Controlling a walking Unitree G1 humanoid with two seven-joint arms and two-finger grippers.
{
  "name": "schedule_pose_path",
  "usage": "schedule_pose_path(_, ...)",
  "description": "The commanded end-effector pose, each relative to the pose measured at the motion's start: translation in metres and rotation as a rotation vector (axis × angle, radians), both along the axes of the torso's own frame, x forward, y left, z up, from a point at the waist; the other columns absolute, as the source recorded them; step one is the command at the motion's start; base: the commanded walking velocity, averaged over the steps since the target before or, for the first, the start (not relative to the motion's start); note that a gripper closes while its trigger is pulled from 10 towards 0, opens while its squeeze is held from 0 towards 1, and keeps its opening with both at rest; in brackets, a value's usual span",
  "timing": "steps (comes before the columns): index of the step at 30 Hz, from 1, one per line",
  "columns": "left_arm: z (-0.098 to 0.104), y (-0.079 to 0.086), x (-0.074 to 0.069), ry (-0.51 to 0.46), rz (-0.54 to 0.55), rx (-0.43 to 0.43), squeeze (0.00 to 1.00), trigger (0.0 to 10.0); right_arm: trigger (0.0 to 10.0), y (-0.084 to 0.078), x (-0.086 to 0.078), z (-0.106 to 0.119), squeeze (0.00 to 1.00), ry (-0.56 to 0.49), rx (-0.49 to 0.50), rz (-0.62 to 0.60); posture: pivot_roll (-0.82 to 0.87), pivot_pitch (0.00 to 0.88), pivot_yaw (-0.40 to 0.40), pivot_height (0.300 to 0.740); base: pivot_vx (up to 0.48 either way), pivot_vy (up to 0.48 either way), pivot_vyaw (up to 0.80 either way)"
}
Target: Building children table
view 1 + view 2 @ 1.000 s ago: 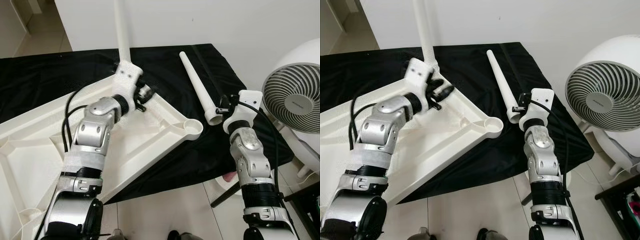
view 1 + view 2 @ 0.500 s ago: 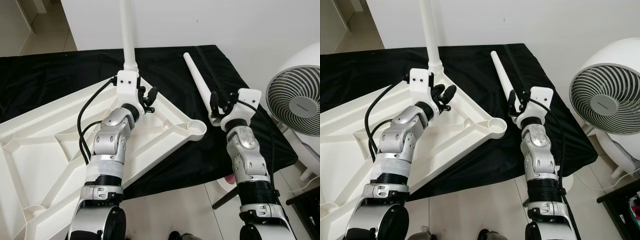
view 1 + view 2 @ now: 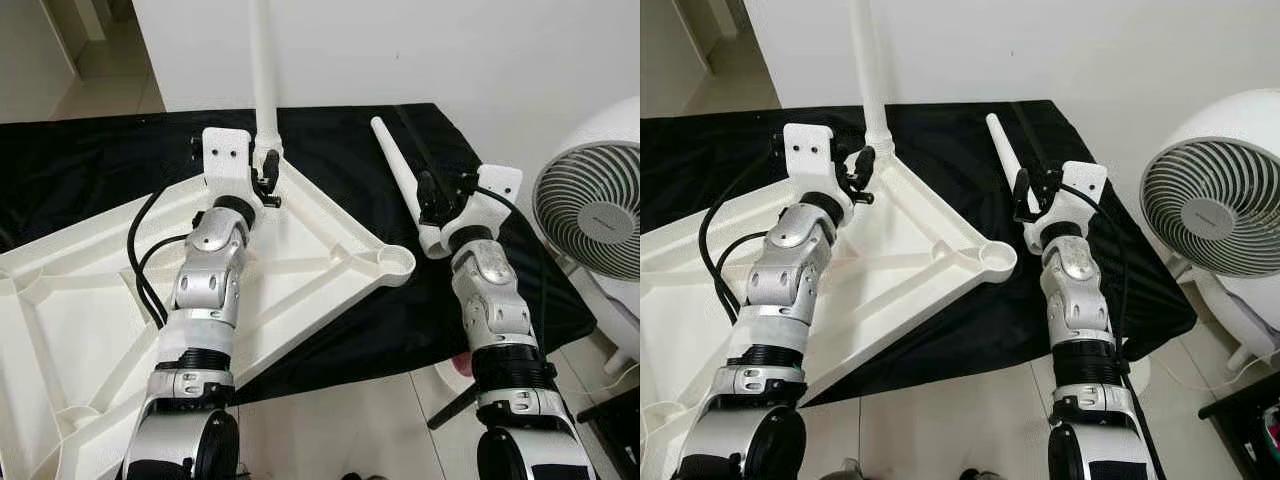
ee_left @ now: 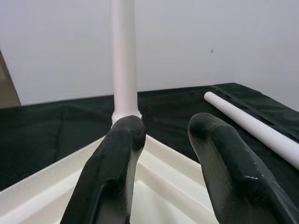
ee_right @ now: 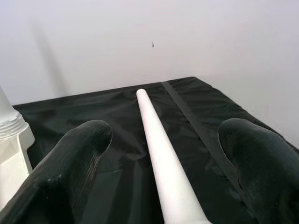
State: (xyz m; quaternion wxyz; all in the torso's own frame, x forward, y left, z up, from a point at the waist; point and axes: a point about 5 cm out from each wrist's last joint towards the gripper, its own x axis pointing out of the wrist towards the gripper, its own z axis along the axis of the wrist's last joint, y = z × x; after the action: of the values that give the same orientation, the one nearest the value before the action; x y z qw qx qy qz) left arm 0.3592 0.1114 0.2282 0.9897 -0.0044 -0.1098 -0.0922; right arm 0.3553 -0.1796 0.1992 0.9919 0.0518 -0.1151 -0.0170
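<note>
One white plastic children's tabletop (image 3: 90, 300) lay upside down, ribbed underside up, on a black cloth (image 3: 120, 150) that covered the work surface; its near edge hung out past the cloth over the pale tiled floor (image 3: 340, 420). A white tapered plastic leg (image 3: 265, 70) stood upright in the far corner socket of the tabletop. The nearer round corner socket (image 3: 396, 262) held nothing. A second white tapered leg (image 3: 400, 180) lay flat on the cloth just beside that empty socket, its thin end toward the white wall (image 3: 450, 50).

The left gripper (image 4: 161, 135) hovered over the tabletop just short of the upright leg's base, its two black fingers (image 4: 117, 163) spread apart and holding nothing. The right gripper (image 5: 163, 154) straddled the lying leg with its fingers wide apart, one on each side and clear of it. A white round fan (image 3: 590, 205) stood on the floor to the robot's right, well apart from the tabletop.

Compared with a second before, the left arm had risen a little and turned near the base of the standing leg, and the right gripper had advanced from the thick end of the lying leg to over its shaft.
</note>
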Motion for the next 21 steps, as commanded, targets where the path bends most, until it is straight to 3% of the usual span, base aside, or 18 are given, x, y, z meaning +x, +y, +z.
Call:
schedule_pose_path(1,-0.003,-0.001,-0.001,0.001,0.015,0.017,0.00,10.0,10.0,0.001,0.002,0.001,1.00,0.007,0.007,0.011,0.08,0.009,0.001,0.740,0.000,0.000,0.00)
schedule_pose_path(8,-0.009,-0.012,-0.009,0.018,-0.050,0.053,0.00,10.0,10.0,-0.010,0.007,0.002,0.99,0.049,0.030,-0.010,0.09,0.051,0.014,0.740,0.000,0.000,0.00)
schedule_pose_path(9,-0.011,-0.013,-0.013,0.024,-0.064,0.062,0.00,10.0,10.0,-0.012,0.008,0.001,0.00,0.065,0.036,-0.015,0.09,0.081,0.020,0.740,0.000,0.000,0.00)
schedule_pose_path(18,-0.016,-0.015,-0.020,0.034,-0.066,0.090,0.00,10.0,10.0,-0.016,0.011,-0.002,0.00,0.100,0.009,-0.025,0.09,0.102,0.023,0.740,0.000,0.000,0.00)
schedule_pose_path(19,-0.019,-0.016,-0.023,0.041,-0.070,0.094,0.00,10.0,10.0,-0.014,0.013,-0.005,0.00,0.118,0.007,-0.013,0.10,0.152,0.028,0.740,0.000,0.000,0.00)
schedule_pose_path(21,-0.021,-0.016,-0.026,0.047,-0.074,0.097,0.00,10.0,10.0,-0.013,0.015,-0.009,0.00,0.137,-0.001,-0.003,0.11,0.166,0.028,0.740,0.000,0.000,0.00)
